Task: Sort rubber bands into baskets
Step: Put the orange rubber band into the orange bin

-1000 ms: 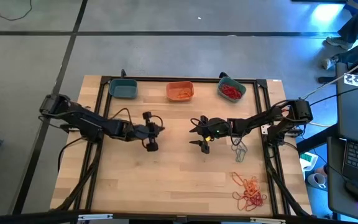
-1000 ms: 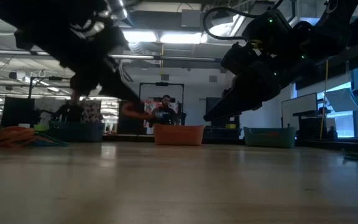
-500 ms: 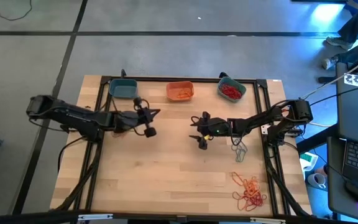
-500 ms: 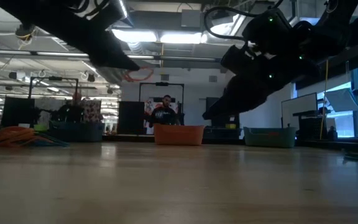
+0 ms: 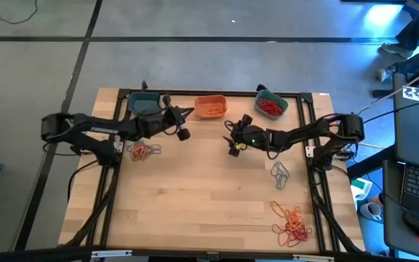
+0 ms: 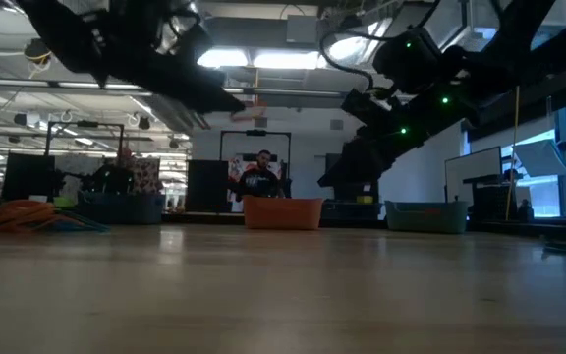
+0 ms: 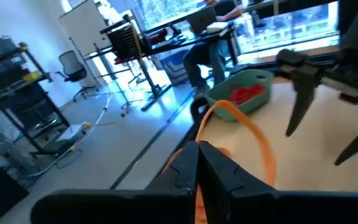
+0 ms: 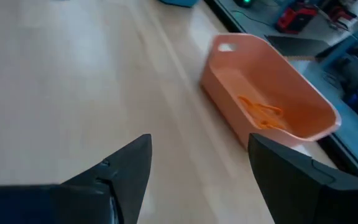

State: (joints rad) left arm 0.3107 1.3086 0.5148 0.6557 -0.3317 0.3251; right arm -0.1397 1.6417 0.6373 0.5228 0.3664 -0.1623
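Since earlier, left hand (image 5: 182, 122) (clamping an orange rubber band (image 7: 244, 127)) neared orange basket (image 5: 211, 107); right hand (image 5: 231, 138) gapes empty.

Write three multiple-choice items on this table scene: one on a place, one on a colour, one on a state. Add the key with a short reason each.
1. Where does the orange basket stand in the row at the table's far edge?
A. At the left end
B. Between the two teal baskets
C. At the right end

2. What colour are the rubber bands in the right teal basket?
A. Red
B. Grey
C. Orange

3. What state is the left end effector in?
A. Wide open, empty
B. Shut on an orange rubber band
C. Shut on a basket rim

Key: 1 B, the high view shows a teal basket on each side of it. 2 A, a red heap fills it. 3 B, the left wrist view shows the orange loop pinched between closed fingers.
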